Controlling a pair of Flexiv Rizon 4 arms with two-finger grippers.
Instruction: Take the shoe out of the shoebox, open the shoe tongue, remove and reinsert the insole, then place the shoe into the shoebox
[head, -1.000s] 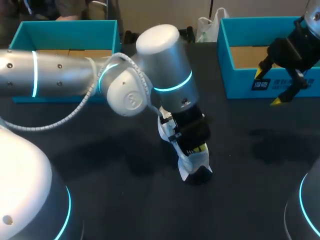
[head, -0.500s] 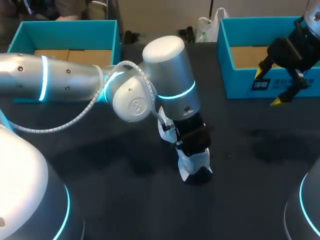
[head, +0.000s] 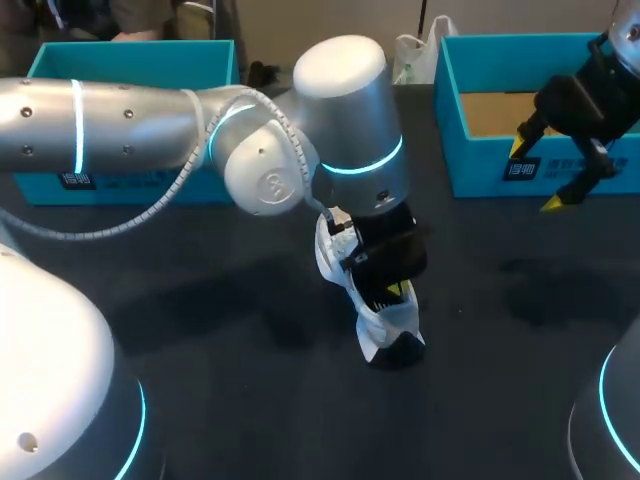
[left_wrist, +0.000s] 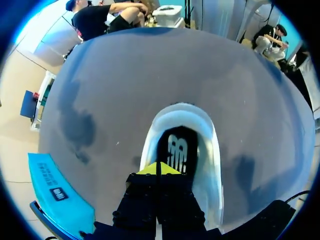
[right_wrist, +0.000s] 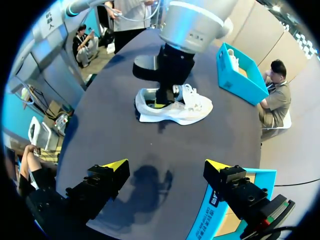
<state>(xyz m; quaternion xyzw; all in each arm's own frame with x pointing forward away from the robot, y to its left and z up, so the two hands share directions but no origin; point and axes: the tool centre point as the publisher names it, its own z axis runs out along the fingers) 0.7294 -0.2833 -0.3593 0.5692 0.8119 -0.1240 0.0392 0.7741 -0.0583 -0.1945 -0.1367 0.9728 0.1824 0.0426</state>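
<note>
White rounded shoe (head: 387, 322) | dark matte table (head: 250, 400) | left fingers (left_wrist: 148, 170) pinched together

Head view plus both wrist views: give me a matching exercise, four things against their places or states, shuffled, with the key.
Things
1. shoe
2. left tool
3. right tool
4. right shoebox

Places or states
A. open, holding nothing, above the table
B. teal, at the table's far right corner
C. white, standing on its sole in the middle of the table
D. yellow tips together, down in the shoe's heel opening

Pairs: 1-C, 2-D, 3-A, 4-B
</note>
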